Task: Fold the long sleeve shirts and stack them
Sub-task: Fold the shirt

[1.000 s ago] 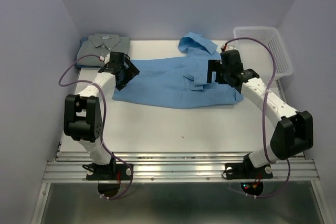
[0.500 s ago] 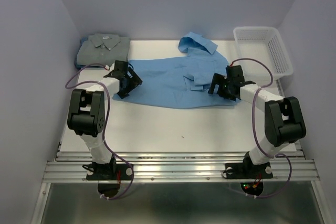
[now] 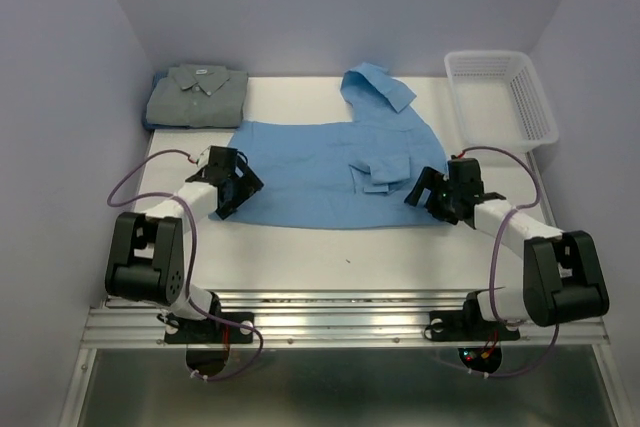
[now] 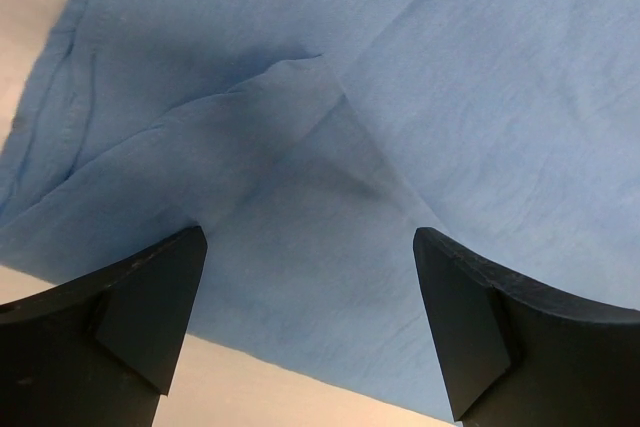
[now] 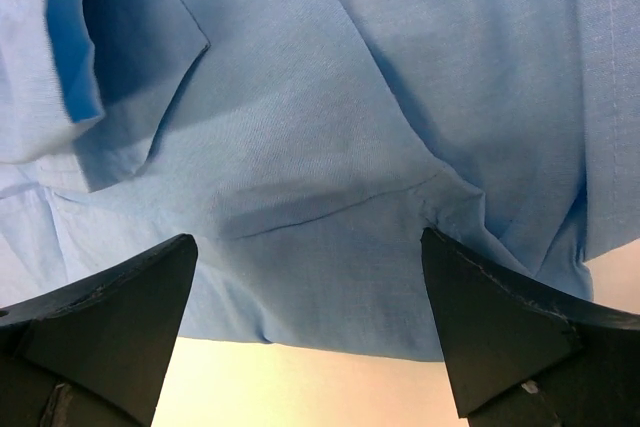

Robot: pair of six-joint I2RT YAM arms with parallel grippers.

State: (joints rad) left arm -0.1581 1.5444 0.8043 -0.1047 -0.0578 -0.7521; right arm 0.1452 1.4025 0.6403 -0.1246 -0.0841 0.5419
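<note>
White table (image 3: 350,257): left pincer (image 4: 310,242) and right pincer (image 5: 308,247) have dropped, gaping (empty), to the near hem of the blue shirt (image 3: 320,162), fold pending.

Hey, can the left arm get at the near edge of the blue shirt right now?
Probably yes. The left gripper is open and sits right over the near edge of the blue shirt, one finger on each side of a fold. Nothing lies between them and the cloth.
</note>
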